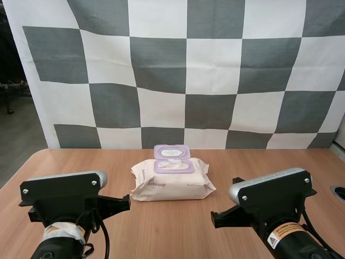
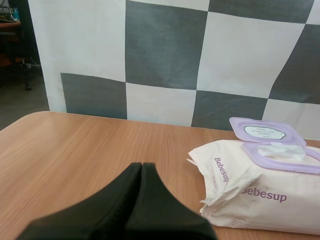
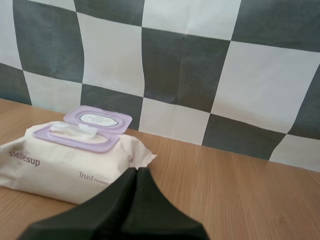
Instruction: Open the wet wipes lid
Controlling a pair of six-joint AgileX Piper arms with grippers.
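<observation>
left gripper (image 2: 142, 165) – fingers pressed together into one dark wedge, nothing held, about 8 o'clock from pack, apart from it. right gripper (image 3: 137, 170) – likewise closed flat on nothing, about 4 o'clock from pack. wet wipes pack (image 1: 171, 183) mid wooden table (image 1: 161, 232), between and beyond both grippers; long axis 9-to-3, print facing 6. purple lid (image 1: 171, 151) already flipped up, hinged on far edge, leaning toward 12. white wipe (image 1: 173, 163) puckered in dispenser slot.

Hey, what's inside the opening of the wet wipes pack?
A crumpled white wipe sits in the purple-rimmed opening of the pack, its lid flipped back. Whatever lies below is covered by the pack itself.
</observation>
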